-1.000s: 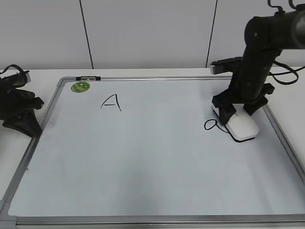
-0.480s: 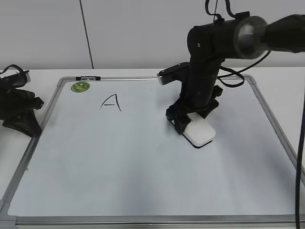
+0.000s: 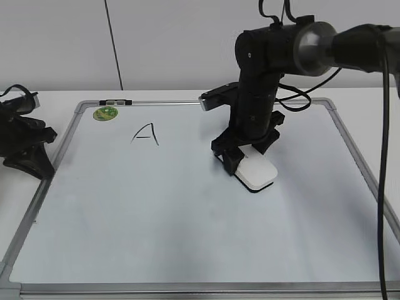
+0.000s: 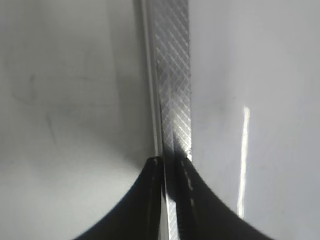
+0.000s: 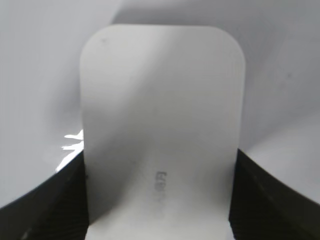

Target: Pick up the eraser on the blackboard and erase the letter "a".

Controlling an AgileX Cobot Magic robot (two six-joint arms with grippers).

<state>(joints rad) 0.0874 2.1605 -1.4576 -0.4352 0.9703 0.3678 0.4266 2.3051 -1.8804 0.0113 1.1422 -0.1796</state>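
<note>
At the far left of the exterior view the left gripper [image 3: 28, 150] sits parked off the blackboard [image 3: 125, 250], beside its left frame rail and clear of the working surface. Its wrist view shows only the hatched metal rail running up the middle with a dark finger tip at the bottom, and its fingers are closed.

Moving right, the green sticker [image 3: 105, 114] marks the upper left corner of the board, and the capital "A" [image 3: 145, 134] stands just below and right of it, untouched; that one is not the target.

Right of centre, the right gripper [image 3: 245, 164] reaches down from the upper right of the frame with its fingers clamped on the long sides of the eraser [image 3: 257, 174]. The eraser lies flat, dark felt side down on the board, which is how it must be held to wipe. In the right wrist view the eraser [image 5: 160, 130] fills the middle, gripped at its near end by dark fingers at both lower corners.

No lowercase letter "a" shows anywhere on the visible board; judging by that, the wipe looks done or the mark lies hidden under the eraser
</note>
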